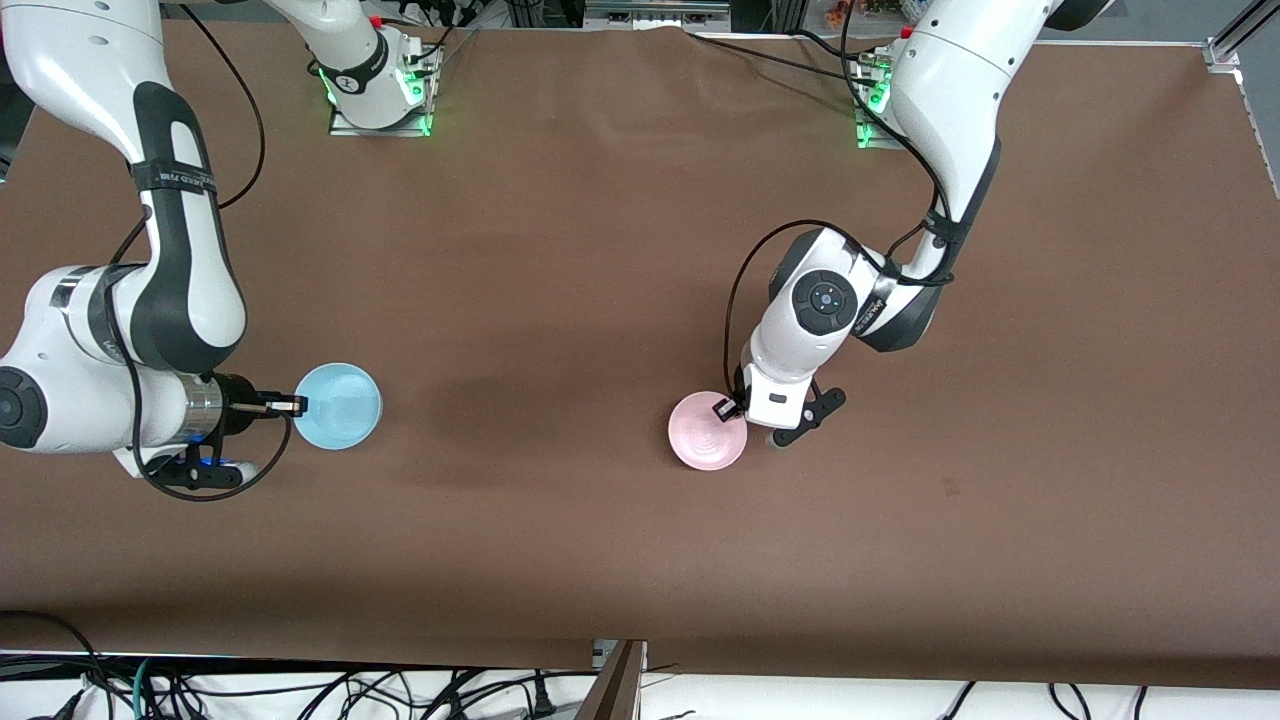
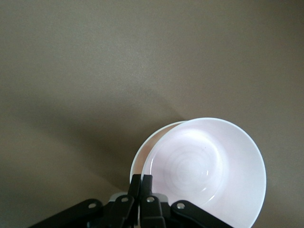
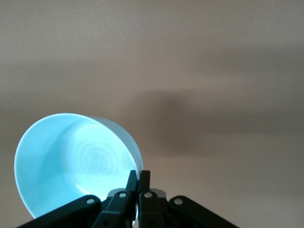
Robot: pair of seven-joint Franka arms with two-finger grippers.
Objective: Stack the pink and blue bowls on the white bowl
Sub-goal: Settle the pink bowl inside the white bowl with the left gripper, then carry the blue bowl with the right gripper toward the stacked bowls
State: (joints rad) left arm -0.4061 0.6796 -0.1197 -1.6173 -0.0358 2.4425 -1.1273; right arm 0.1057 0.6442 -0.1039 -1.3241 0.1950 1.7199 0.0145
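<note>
My left gripper [image 1: 728,408] is shut on the rim of the pale pink bowl [image 1: 706,432], toward the left arm's end of the table. In the left wrist view the fingers [image 2: 147,183] pinch the pink bowl [image 2: 204,166]. The white bowl [image 2: 140,156] lies right under it, showing only as a crescent of rim. I cannot tell whether the pink bowl rests in it. My right gripper [image 1: 297,405] is shut on the rim of the sky blue bowl [image 1: 340,405], held tilted above the table at the right arm's end. The right wrist view shows the bowl [image 3: 71,164] and the fingers [image 3: 144,179].
The brown table [image 1: 600,250] spreads between the two bowls. The arms' bases [image 1: 380,95] stand at the edge farthest from the front camera. Cables hang along the table's near edge [image 1: 300,690].
</note>
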